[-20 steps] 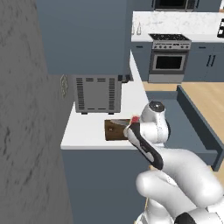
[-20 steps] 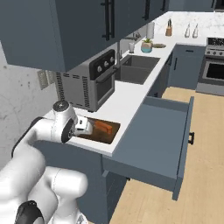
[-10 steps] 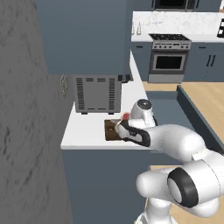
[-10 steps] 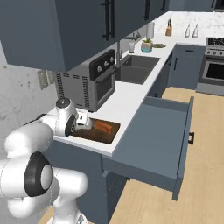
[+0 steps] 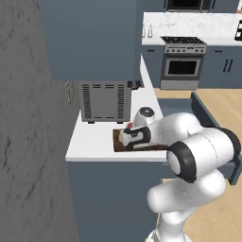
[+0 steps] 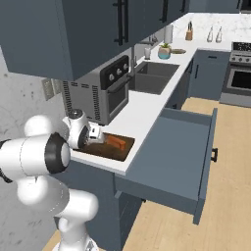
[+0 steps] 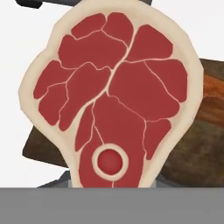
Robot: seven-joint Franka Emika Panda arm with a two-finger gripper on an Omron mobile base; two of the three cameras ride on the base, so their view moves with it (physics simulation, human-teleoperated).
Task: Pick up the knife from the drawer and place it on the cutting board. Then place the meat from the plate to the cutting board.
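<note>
My gripper [image 5: 126, 137] pinches the meat [image 7: 114, 94], a red slab edged with pale fat, holding it just above the board [image 6: 109, 148]. The board lies on the white counter [image 5: 94, 142] in front of the toaster oven [image 6: 98, 93]. The orange knife [image 6: 115, 141] rests on the board. The drawer [image 6: 171, 162] stands open.

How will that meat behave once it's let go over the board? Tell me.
The meat keeps its flat outline in the gripper, so it probably handles stiffly. Being a thin slab, it should lie flat on the cutting board, not roll. Its smooth face may be slippery.
</note>
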